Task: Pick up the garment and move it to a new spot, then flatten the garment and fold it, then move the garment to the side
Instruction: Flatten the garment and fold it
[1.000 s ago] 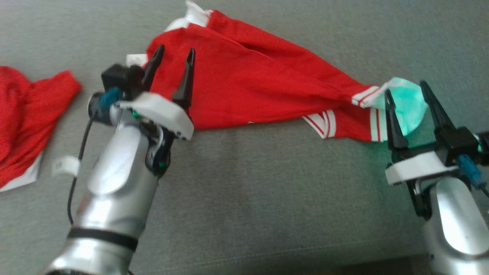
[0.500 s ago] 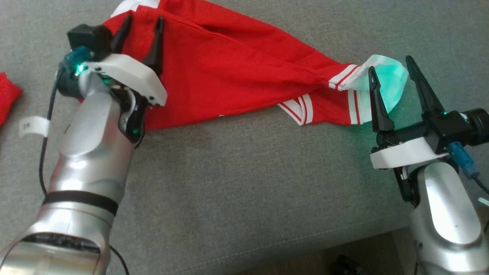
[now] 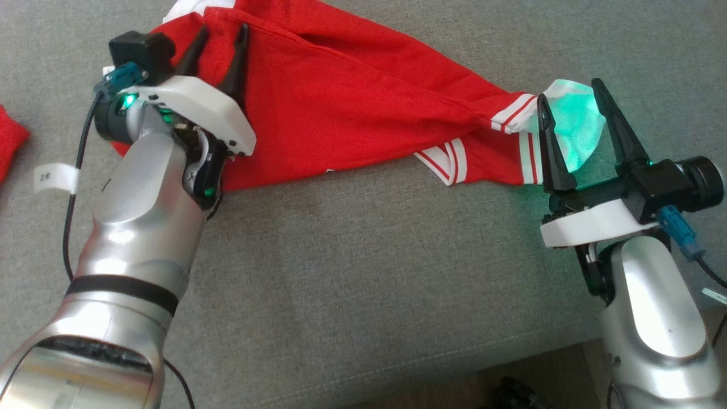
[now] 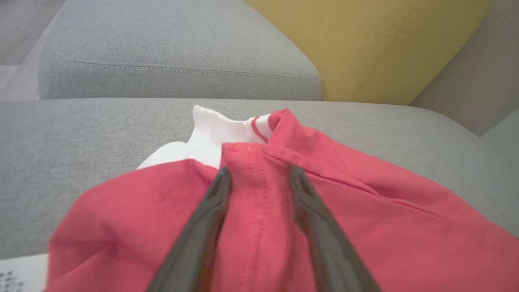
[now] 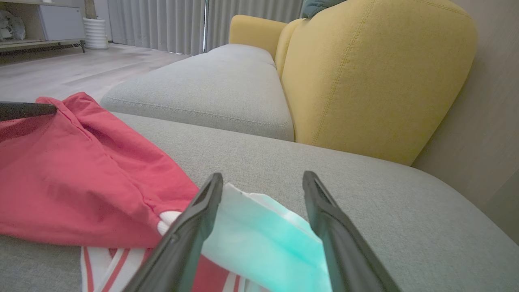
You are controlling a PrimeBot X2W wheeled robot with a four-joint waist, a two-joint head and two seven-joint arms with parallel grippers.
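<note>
- The red garment [image 3: 352,108] lies stretched over the grey sofa seat [image 3: 363,295]. It runs from my left jaws across to my right jaws, with one end at each.
- My left jaws stand parted, low over the garment's upper corner. A stitched seam band runs up between the two fingers [image 4: 202,227], and the cloth there looks flat, not pinched.
- Just past the left tips, a white collar piece [image 4: 211,129] with a thin red line stands up a little from the seat.
- My right jaws are wide open and straddle a pale flap [image 3: 573,130] at the garment's other end, which is tinted green by a glow. Neither finger presses on it, and I cannot tell whether the flap belongs to the garment.
- Beside the right jaws, on the side toward my left arm, white cuffs [image 3: 448,162] with red stripes lie overlapped.
- The garment is soft knit, creased in long folds that run from one pair of jaws toward the other.
- The seat is coarse woven fabric with a stitched seam along its front edge.
- Beyond both pairs of jaws rises a mustard-yellow back cushion [image 5: 365,81], with a second grey seat cushion [image 5: 211,89] next to it.
- Farther past the right jaws I see a pale wood floor [image 5: 61,69] and long grey curtains [image 5: 162,20].
- Outboard of the left jaws, a scrap of other red cloth [image 3: 8,142] sits well apart, and a white tag [image 3: 54,179] hangs on my arm's cable [image 3: 74,187].
</note>
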